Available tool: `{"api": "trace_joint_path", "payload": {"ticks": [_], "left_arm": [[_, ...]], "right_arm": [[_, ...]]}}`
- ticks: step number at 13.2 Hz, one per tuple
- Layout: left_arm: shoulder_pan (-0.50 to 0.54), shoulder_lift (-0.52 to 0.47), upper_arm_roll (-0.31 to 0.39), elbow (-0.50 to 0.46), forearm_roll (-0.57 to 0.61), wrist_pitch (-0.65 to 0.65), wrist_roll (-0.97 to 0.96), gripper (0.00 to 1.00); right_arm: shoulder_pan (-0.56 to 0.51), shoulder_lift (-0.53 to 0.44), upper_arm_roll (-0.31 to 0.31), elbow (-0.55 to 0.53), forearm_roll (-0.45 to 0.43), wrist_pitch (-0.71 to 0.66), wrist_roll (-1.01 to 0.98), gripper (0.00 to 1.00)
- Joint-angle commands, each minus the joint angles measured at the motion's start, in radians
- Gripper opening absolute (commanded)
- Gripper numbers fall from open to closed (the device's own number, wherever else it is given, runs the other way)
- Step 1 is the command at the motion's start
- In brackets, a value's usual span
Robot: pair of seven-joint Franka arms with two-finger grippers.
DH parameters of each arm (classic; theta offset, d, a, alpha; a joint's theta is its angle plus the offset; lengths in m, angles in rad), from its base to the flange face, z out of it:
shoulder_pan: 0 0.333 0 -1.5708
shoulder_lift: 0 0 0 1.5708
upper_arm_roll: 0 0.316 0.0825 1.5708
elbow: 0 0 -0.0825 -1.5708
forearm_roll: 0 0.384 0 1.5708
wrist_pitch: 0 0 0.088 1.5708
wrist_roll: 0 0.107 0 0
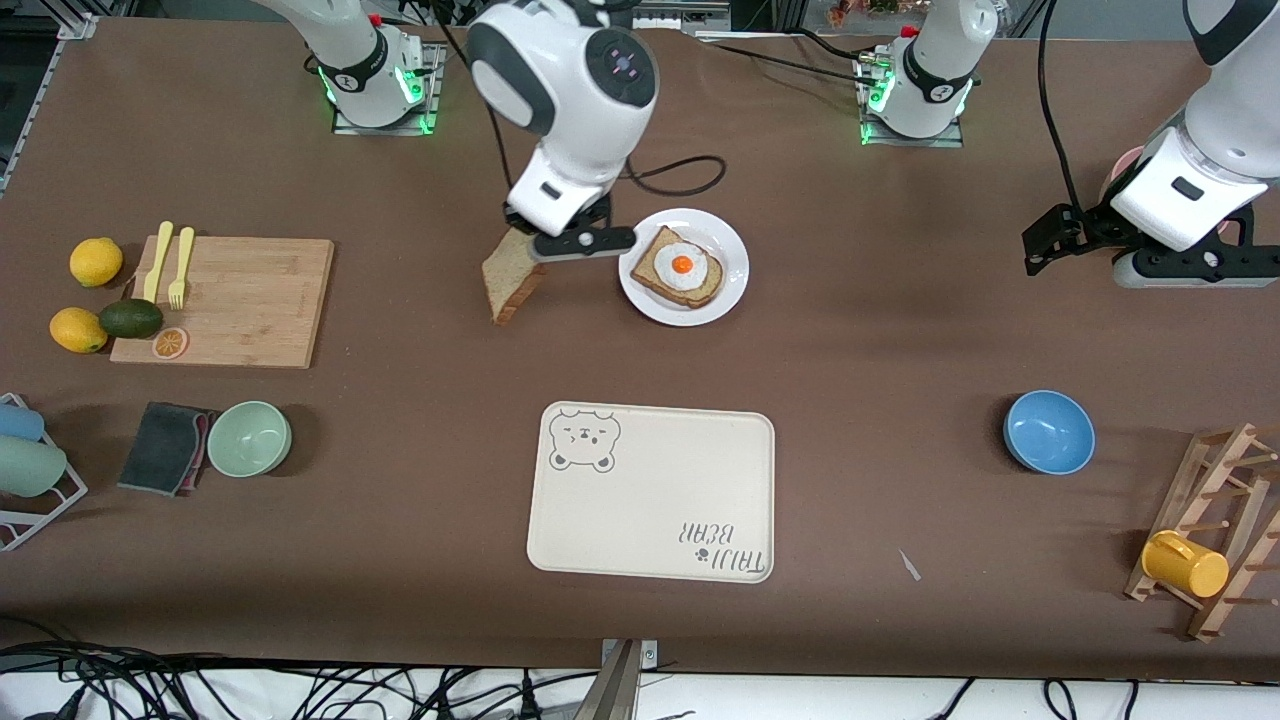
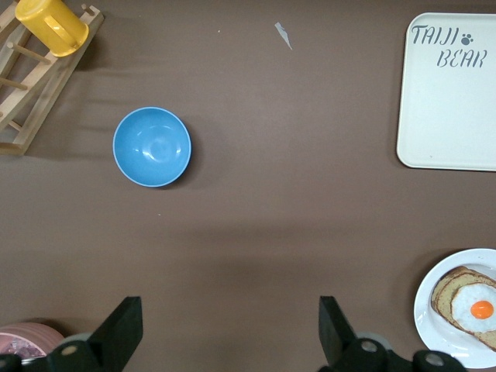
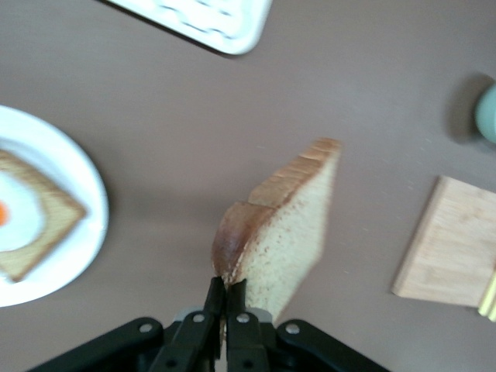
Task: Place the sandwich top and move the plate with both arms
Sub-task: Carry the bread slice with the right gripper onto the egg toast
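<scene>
My right gripper [image 1: 528,238] is shut on the crust of the sandwich top [image 1: 512,283], a plain brown bread slice that hangs tilted over the bare table beside the plate [image 1: 733,283], toward the right arm's end. In the right wrist view the slice [image 3: 288,232] sticks out from the closed fingers [image 3: 236,293]. The white plate [image 3: 87,182] carries a bread slice with a fried egg [image 1: 680,268]. My left gripper [image 1: 1045,245] hangs open over the table at the left arm's end, nothing between its fingers [image 2: 124,318]. The plate's rim [image 2: 431,310] shows in the left wrist view.
A beige bear-print tray [image 1: 650,490] lies nearer the front camera than the plate. A blue bowl [image 1: 1048,431] and a wooden rack with a yellow mug [image 1: 1185,563] are at the left arm's end. A cutting board [image 1: 235,295], fruit and a green bowl [image 1: 249,438] are at the right arm's end.
</scene>
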State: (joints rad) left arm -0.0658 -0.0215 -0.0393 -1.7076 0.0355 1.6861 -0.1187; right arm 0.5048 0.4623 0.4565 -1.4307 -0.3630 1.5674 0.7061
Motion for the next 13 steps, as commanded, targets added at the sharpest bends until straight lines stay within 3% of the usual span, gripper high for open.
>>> {"api": "trace_joint_path", "payload": {"ticks": [1, 5, 8, 13], "left_arm": [[0.006, -0.015, 0.001, -0.007, -0.028, -0.008, 0.027, 1.0], [0.006, -0.015, 0.001, -0.007, -0.028, -0.008, 0.027, 1.0], [0.006, -0.015, 0.001, -0.007, -0.028, -0.008, 0.027, 1.0], [0.009, -0.015, 0.001, -0.007, -0.028, -0.008, 0.028, 1.0]], "right_arm": [[0.092, 0.16, -0.01, 0.235, 0.01, -0.029, 0.07, 0.0], [0.19, 0.332, -0.002, 0.415, 0.016, 0.063, 0.271, 0.0], [0.199, 0.366, -0.007, 0.415, 0.097, 0.163, 0.36, 0.0], [0.199, 0.384, -0.012, 0.411, 0.13, 0.14, 0.385, 0.0]]}}
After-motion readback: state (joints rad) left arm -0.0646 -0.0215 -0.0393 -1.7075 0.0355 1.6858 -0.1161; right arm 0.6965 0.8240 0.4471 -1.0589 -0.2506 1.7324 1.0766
